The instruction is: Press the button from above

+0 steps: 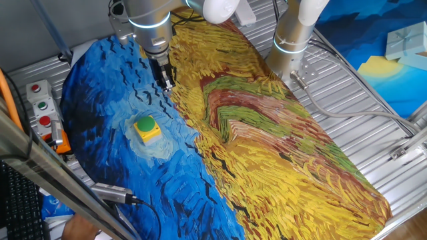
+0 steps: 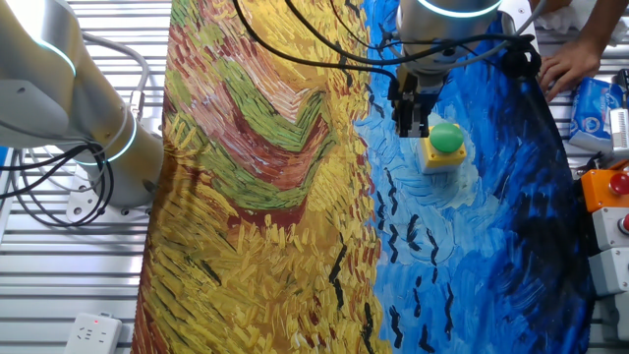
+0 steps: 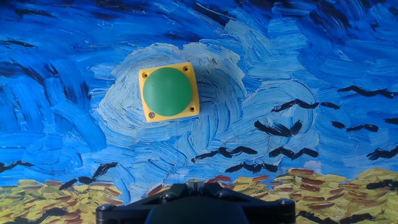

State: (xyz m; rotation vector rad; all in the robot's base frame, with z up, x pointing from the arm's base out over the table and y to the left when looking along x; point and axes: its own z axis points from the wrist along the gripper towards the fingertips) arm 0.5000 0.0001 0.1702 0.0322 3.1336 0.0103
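Gripper: the black two-finger gripper [image 1: 164, 79] points straight down from the silver wrist, hanging above the cloth and clear of it; its fingers are closed.
Arm: the silver arm [image 1: 148, 20] with a glowing blue ring comes down vertically from the far edge in one fixed view.
Button: the round green dome button on a square yellow base [image 1: 147, 127] sits on the blue part of the cloth, near the gripper but apart from it, untouched.
Hand view: the button [image 3: 168, 91] lies ahead of the gripper body, left of centre.
Cloth: the painted blue and yellow cloth [image 1: 267, 147] covers the table.
Left edge: a grey control box with red and green buttons [image 1: 41, 110] stands well apart from the button.
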